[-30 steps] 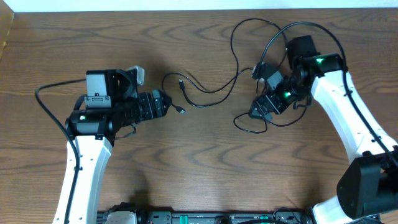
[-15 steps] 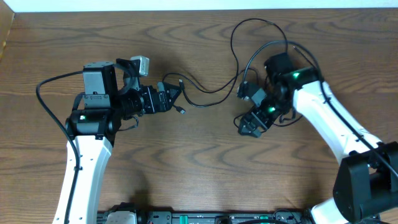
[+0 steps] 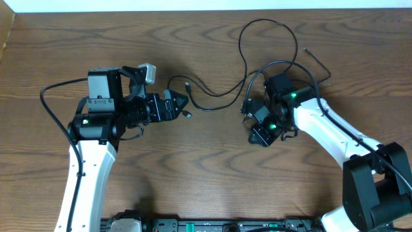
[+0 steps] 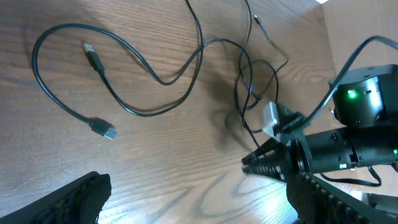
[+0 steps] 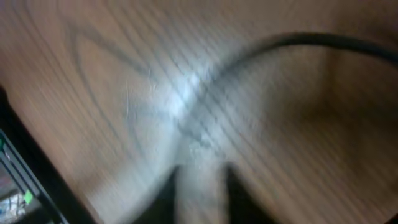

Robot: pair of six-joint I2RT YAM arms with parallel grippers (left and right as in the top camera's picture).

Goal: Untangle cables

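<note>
The left gripper (image 3: 182,103) has its fingers wide apart and holds nothing. In the left wrist view the gripper (image 4: 196,186) shows only as two dark fingers cut off at the bottom corners, with bare wood between them. The right gripper (image 3: 259,136) has its fingers brought together to a point, tip down near the table. Seen from the left wrist, the right gripper (image 4: 249,163) lies just beside a knot of crossing strands, but whether it pinches one cannot be told.

The black cable (image 3: 240,44) lies loose on the table between the two arms. One loop with two plugs (image 4: 102,129) lies in front of the left gripper. From there the cable runs right, rises into a big loop near the far edge and comes down into the tangle at the right gripper. Only black cord can be made out.

The right wrist view is badly blurred: two dark finger shapes at the bottom and one dark strand (image 5: 311,40) across the top.

A thicker cord (image 3: 51,90) curves off the left arm. The table (image 3: 212,180) is dark brown wood grain, with a pale strip (image 3: 193,5) along its far side.
</note>
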